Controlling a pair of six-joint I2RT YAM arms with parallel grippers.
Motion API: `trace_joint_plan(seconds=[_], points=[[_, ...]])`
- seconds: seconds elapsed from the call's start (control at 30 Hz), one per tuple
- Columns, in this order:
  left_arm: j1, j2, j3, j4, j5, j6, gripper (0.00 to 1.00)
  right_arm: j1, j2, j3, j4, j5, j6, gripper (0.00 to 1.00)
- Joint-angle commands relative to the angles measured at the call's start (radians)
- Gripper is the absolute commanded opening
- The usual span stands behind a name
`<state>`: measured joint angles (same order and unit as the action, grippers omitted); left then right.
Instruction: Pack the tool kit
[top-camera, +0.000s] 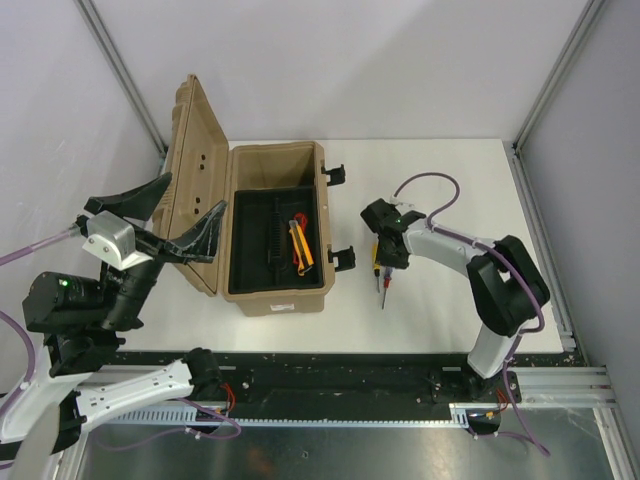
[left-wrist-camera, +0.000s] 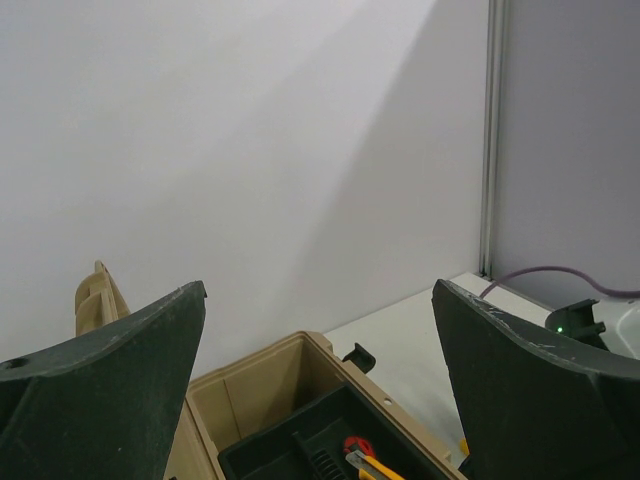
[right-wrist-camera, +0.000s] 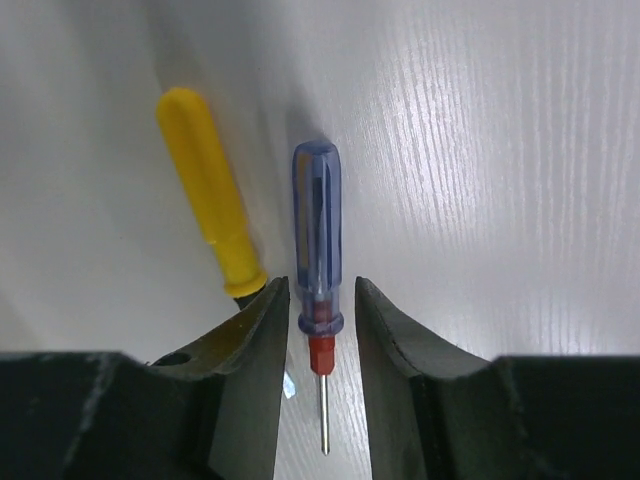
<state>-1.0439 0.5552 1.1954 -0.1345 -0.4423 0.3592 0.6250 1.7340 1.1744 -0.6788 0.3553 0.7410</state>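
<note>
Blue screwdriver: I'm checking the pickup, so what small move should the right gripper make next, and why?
Probably close the right gripper on the blue screwdriver: its fingers straddle the handle's lower end with a slim gap visible, and the yellow screwdriver lies outside them.

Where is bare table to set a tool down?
Bare table: beyond the right gripper to the back wall, and the near strip right of the case. Crowded: two screwdrivers at that gripper; lid and left gripper left of the case.
</note>
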Motion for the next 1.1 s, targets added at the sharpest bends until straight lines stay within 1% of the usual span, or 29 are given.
trace_joint_plan(seconds=[0.0,0.2,0.27,0.3,0.43,0.5,0.57,0.7,0.87,0.97,1.07], points=[[0.005,-0.007,0.027,0.033,-0.013,0.016,1.0,-0.017,0.036,-0.02,0.068,-0.03,0.004,0.37],[0.005,-0.005,0.03,0.034,-0.018,0.023,0.99,-0.042,0.074,-0.055,0.111,-0.07,-0.002,0.33],[0.005,-0.003,0.03,0.035,-0.019,0.024,1.0,-0.048,0.081,-0.065,0.119,-0.079,-0.003,0.31],[0.005,-0.002,0.03,0.035,-0.019,0.025,0.99,-0.05,0.082,-0.069,0.122,-0.083,-0.002,0.28],[0.005,0.0,0.03,0.035,-0.022,0.027,1.0,-0.054,0.055,-0.072,0.135,-0.086,-0.004,0.11],[0.005,0.0,0.03,0.035,-0.024,0.028,1.0,-0.055,0.017,-0.068,0.134,-0.062,-0.009,0.05],[0.005,0.0,0.03,0.035,-0.02,0.03,0.99,-0.056,-0.026,-0.047,0.117,-0.032,-0.019,0.02],[0.005,0.005,0.034,0.035,-0.011,0.03,0.99,-0.051,-0.112,0.05,0.04,0.057,-0.057,0.0],[0.005,0.011,0.04,0.034,-0.001,0.03,0.99,-0.013,-0.201,0.242,-0.016,0.141,-0.136,0.0],[0.005,0.011,0.04,0.035,0.0,0.031,0.99,0.04,-0.197,0.379,-0.018,0.153,-0.189,0.0],[0.005,0.009,0.035,0.037,-0.006,0.031,0.99,0.113,-0.155,0.496,0.018,0.113,-0.214,0.01]])
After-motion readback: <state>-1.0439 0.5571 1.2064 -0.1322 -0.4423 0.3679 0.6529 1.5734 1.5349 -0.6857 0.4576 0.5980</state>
